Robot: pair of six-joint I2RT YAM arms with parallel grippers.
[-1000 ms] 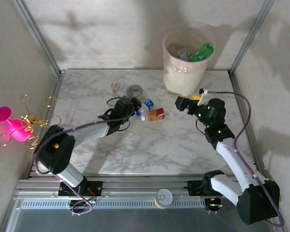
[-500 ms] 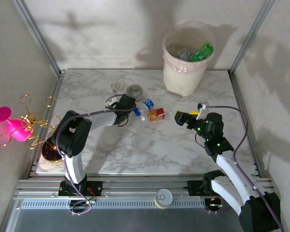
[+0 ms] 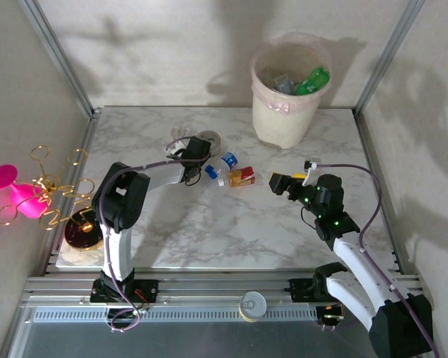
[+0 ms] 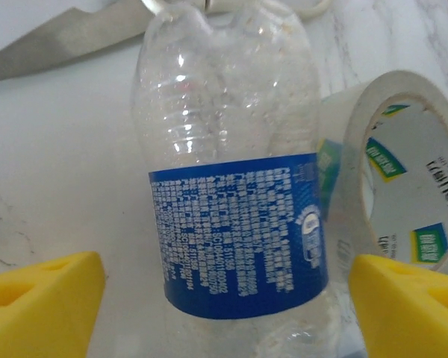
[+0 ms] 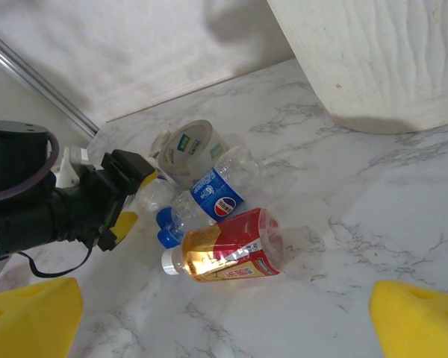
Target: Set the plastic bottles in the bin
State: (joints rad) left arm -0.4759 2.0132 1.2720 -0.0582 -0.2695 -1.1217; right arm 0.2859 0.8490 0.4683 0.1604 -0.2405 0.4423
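Near the marble table's (image 3: 209, 224) far edge, I hold the left gripper (image 4: 224, 298) open astride a clear blue-labelled plastic bottle (image 4: 224, 134), lined up to clamp it.

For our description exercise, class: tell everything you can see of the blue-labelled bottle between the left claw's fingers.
The bottle is clear, thin, dented plastic with a blue label band printed in small white text. It lies on the marble table, with the scissors past its far end. The tape roll sits beside it, seemingly touching. The left claw straddles it, yellow fingers short of both sides, not yet gripping.
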